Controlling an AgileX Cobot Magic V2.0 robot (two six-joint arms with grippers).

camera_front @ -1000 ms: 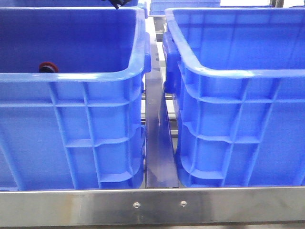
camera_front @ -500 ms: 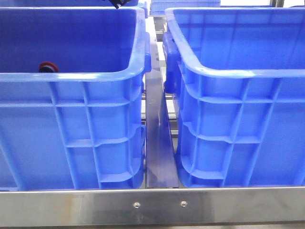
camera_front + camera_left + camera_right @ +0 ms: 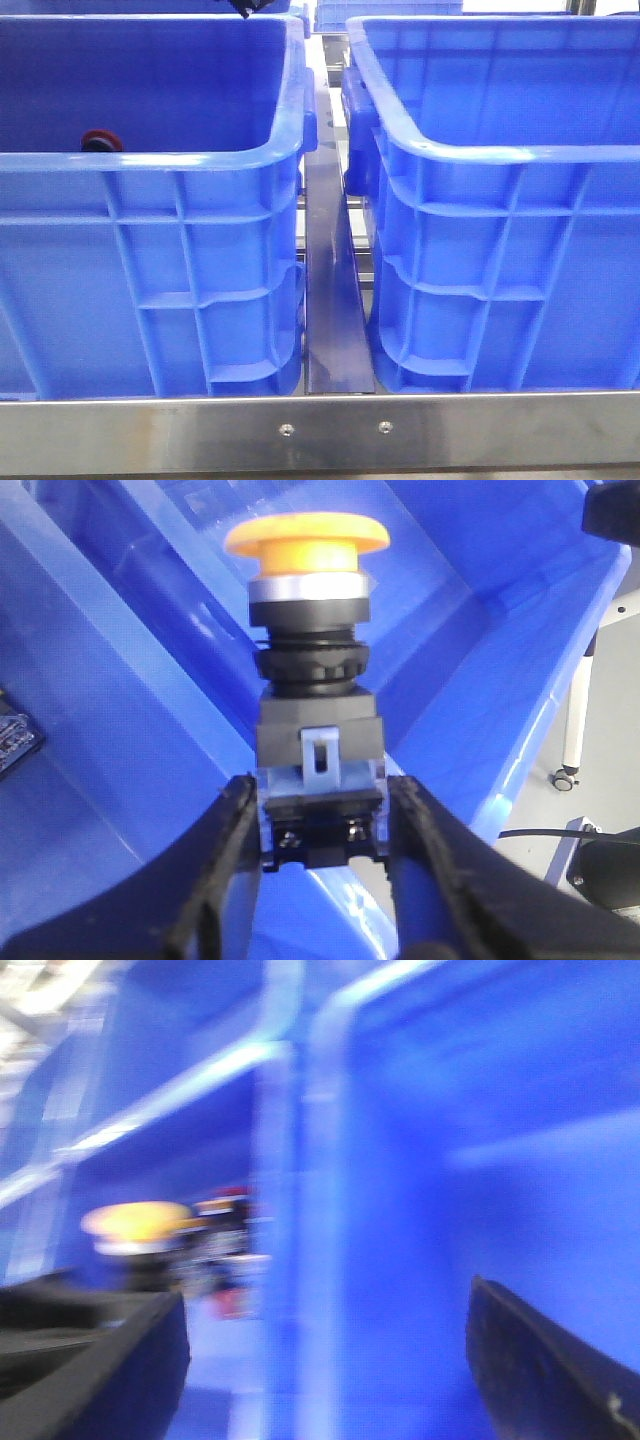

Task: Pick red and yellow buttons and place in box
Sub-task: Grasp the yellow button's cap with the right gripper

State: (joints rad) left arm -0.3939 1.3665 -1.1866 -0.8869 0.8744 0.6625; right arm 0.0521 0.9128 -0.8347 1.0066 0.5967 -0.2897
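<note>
L gripper clamps yellow btn, front hides it

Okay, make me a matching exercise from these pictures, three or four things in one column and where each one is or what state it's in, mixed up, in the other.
Things:
1. yellow button
2. red button
3. right pincer
4. metal rail

States or places:
A. fingers spread wide, nothing between them
B. runs along the front, below both crates
C. clamped by its dark base in the left pincer
D. low inside the left crate, just showing over its near rim

Pairs: 1-C, 2-D, 3-A, 4-B
</note>
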